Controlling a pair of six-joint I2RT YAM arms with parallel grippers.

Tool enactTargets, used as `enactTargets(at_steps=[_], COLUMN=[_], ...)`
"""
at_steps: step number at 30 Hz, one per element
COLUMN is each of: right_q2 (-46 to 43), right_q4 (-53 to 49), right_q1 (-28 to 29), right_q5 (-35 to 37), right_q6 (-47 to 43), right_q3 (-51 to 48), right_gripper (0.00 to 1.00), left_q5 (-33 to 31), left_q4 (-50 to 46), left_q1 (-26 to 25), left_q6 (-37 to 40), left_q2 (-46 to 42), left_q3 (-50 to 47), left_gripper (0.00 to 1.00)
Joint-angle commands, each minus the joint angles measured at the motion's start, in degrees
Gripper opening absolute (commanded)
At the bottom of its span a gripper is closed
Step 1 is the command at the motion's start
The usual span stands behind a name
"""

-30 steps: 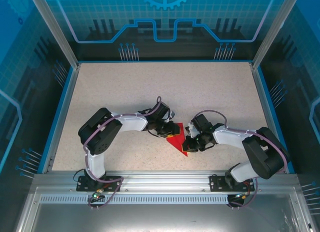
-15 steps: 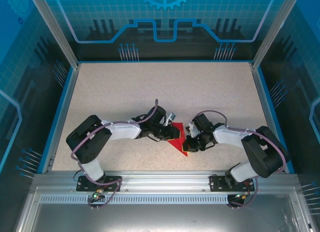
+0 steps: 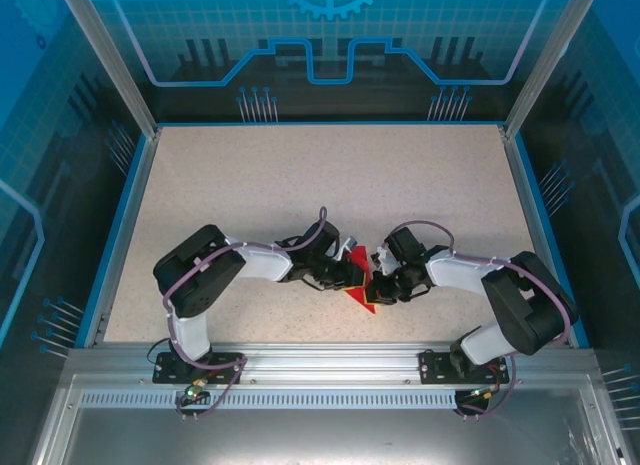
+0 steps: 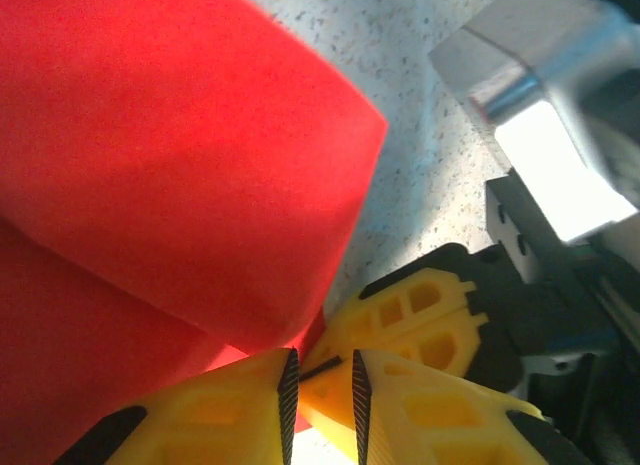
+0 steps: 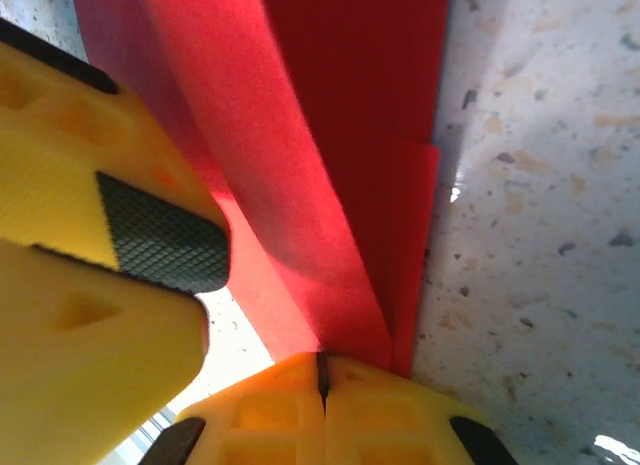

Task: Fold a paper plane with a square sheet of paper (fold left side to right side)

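The square sheet of paper (image 3: pixel 362 296) is bright red and folded into layers with a pointed near end, lying at the table's middle front between both grippers. My left gripper (image 3: pixel 352 275) hovers over its left part, jaws a narrow slit apart (image 4: pixel 320 390) with no paper between the pads. A raised red flap (image 4: pixel 170 155) stands just left of them. My right gripper (image 3: pixel 376 285) is shut, its joined tips (image 5: pixel 322 370) pressed on the paper's crease (image 5: pixel 340 135). The left fingers (image 5: pixel 160 235) show close beside it. The right fingers (image 4: pixel 420 315) sit right behind my left tips.
The speckled beige table (image 3: pixel 300 185) stretches open behind and to both sides of the arms. Blue panels and metal posts wall it in. An aluminium rail (image 3: pixel 320 360) carrying both arm bases runs along the near edge. The right arm's silver wrist part (image 4: pixel 530 45) is near my left gripper.
The left arm has swung right across the paper until its gripper nearly meets the right one, and its jaws have narrowed. Less red paper shows from above. The right arm has not moved.
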Motion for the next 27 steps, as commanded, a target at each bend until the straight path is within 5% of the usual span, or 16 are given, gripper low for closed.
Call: enactTargets(at_steps=[1,27], right_q2=[2.96,2.24], right_q4=[-5.0,-8.4], right_q1=[-0.29,-0.21], right_q5=[6.62,9.09], right_q6=[-1.31,-2.55], right_q3=[-1.6,-1.69], right_gripper=[0.0,0.0], left_q5=[1.45,-3.42], left_q4=[0.38,-6.15], left_q1=[-0.49,9.9], left_q6=[0.26,3.76], left_q2=[2.18,1.79], left_q3=[2.64,5.04], left_gripper=[0.24,0.22])
